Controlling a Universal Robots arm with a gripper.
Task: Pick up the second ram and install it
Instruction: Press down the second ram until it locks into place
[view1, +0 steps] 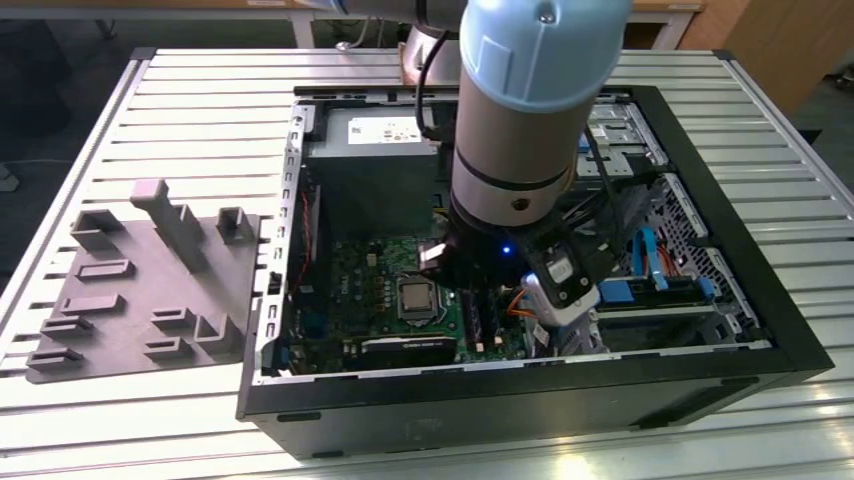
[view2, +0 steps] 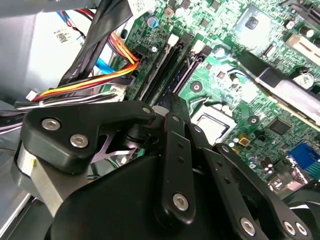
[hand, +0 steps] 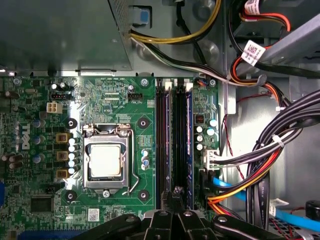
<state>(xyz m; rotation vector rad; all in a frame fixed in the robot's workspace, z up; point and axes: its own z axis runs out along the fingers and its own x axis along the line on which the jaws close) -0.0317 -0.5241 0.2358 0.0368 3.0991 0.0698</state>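
The arm (view1: 534, 110) stands vertical over the motherboard (hand: 115, 110), wrist down, gripper (hand: 176, 192) low above the memory slots (hand: 175, 135).

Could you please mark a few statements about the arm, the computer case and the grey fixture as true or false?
1. The arm reaches down into the open computer case. True.
2. The grey fixture lies inside the case. False: it lies on the slatted table, outside the case, to the exterior view's left.
3. The processor socket on the motherboard is covered by a cooler. False: it is bare, its metal top exposed.
4. The gripper is poised over the long black memory slots. True.
5. Orange and yellow cables run near the slots. True.
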